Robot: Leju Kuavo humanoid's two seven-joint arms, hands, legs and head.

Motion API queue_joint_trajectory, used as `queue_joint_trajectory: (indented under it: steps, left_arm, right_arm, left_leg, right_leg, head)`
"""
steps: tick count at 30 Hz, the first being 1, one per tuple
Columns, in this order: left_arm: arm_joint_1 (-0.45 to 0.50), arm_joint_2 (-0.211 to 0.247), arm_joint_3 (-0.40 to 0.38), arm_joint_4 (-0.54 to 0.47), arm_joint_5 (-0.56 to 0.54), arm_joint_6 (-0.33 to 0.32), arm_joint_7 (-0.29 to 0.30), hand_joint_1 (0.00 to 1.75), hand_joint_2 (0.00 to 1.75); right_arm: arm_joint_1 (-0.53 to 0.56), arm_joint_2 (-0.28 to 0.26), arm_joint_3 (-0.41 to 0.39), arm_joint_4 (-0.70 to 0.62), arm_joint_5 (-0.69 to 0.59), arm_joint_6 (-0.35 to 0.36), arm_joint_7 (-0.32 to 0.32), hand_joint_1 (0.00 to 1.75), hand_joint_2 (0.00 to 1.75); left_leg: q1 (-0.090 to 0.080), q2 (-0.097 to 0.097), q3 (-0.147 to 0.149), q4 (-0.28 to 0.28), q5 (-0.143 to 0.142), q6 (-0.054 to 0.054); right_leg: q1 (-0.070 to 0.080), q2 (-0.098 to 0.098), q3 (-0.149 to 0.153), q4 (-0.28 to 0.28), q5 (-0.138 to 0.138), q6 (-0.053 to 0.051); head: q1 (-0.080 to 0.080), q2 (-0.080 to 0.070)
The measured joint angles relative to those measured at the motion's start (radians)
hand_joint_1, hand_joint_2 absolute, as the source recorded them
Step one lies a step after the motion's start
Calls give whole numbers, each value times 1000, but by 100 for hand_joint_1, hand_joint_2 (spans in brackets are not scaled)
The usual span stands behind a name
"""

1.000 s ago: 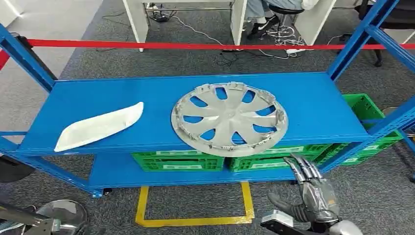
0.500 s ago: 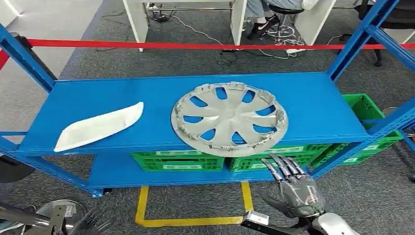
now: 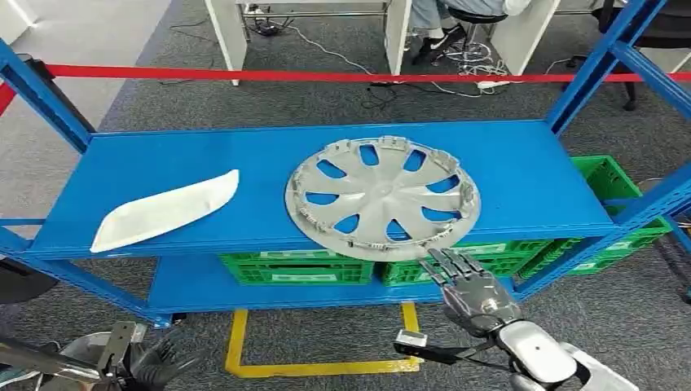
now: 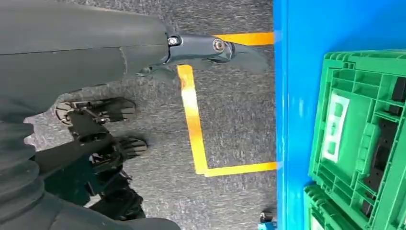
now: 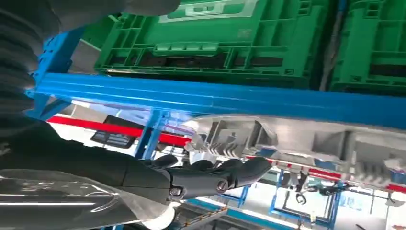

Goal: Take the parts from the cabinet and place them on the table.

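Step in hand: judged to be the reach for the wheel cover (image 3: pixel 381 198), which lies flat on the blue upper shelf (image 3: pixel 521 171) at frame centre, its near rim overhanging the shelf's front edge.
Second part: a white curved panel (image 3: pixel 166 209) lies on the same shelf, left of centre, well apart from the wheel cover.
Right hand (image 3: pixel 471 287): lower right of centre in the head view, palm down, fingers apart and extended toward the overhanging rim; it holds nothing. In the right wrist view the fingertips (image 5: pixel 249 168) sit just below the rim's clips, close to touching; contact cannot be confirmed.
Left hand (image 3: pixel 159 364): low at the bottom left, over the floor, fingers spread, holding nothing.
Advice: get fingers under the overhang and thumb on top before lifting; grip a solid rim section, not a clip tab.
Risk: a one-sided lift may tilt the wide cover against the shelf.
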Motion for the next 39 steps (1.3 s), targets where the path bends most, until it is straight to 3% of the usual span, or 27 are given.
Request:
queue_joint_trajectory:
  steps: [7,15,39]
  left_arm:
    - [-11,3,-15,8,-8,-7,11,0,175]
    - [-33,2,-26,24,-26,-11,14,0,175]
    - [-41,-1,-35,65,-50,-21,-7,0,175]
  right_arm:
    - [-35,6,4,37,27,41,-21,0,175]
    - [-143,50,18,122,60,65,-25,0,175]
    - [-248,101,21,133,66,98,-27,0,175]
  left_leg:
    - [0,0,0,0,0,0]
    - [0,0,0,0,1,0]
    - [0,0,-1,0,1,0]
  right_leg:
    - [0,0,0,0,0,0]
    - [0,0,0,0,1,0]
    - [0,0,-1,0,1,0]
  head:
    - [0,0]
    - [0,0]
    - [0,0]
